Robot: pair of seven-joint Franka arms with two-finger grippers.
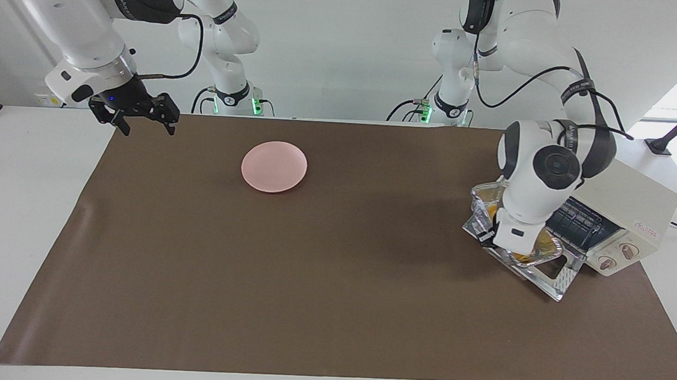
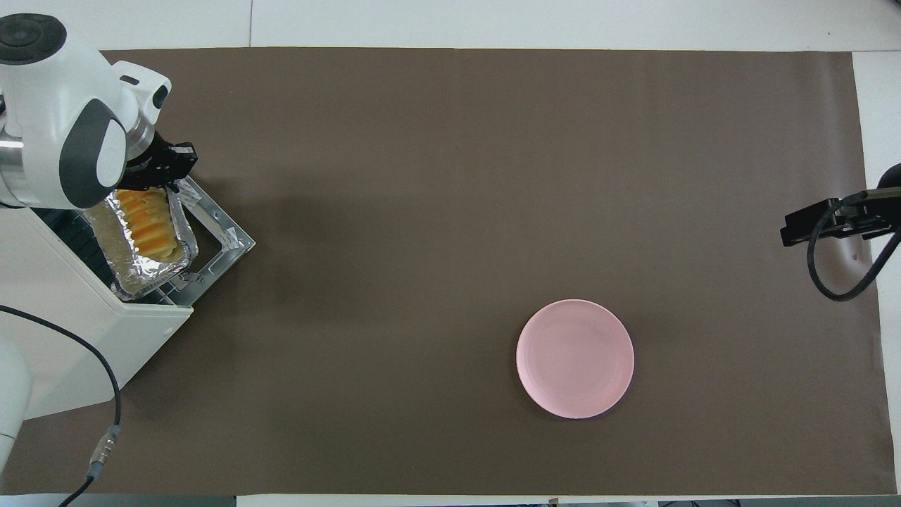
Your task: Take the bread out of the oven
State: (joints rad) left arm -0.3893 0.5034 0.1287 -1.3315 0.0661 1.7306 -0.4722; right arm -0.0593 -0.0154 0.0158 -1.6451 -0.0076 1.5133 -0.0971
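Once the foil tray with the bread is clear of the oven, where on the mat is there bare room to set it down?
Bare mat spreads from the oven door to the pink plate, and from the plate toward the right gripper. Crowding is only at the oven, where the left gripper, shut on the foil tray, holds the bread over the door.

Golden ridged bread point(image 2: 146, 224) – over cream oven's point(image 2: 67, 338) dropped door

wall point(image 1: 346, 51): plain white, upper frame
bench point(image 1: 24, 208): white top
brown mat point(image 1: 333, 282): covers most of the bench
light: bright window glare, right edge
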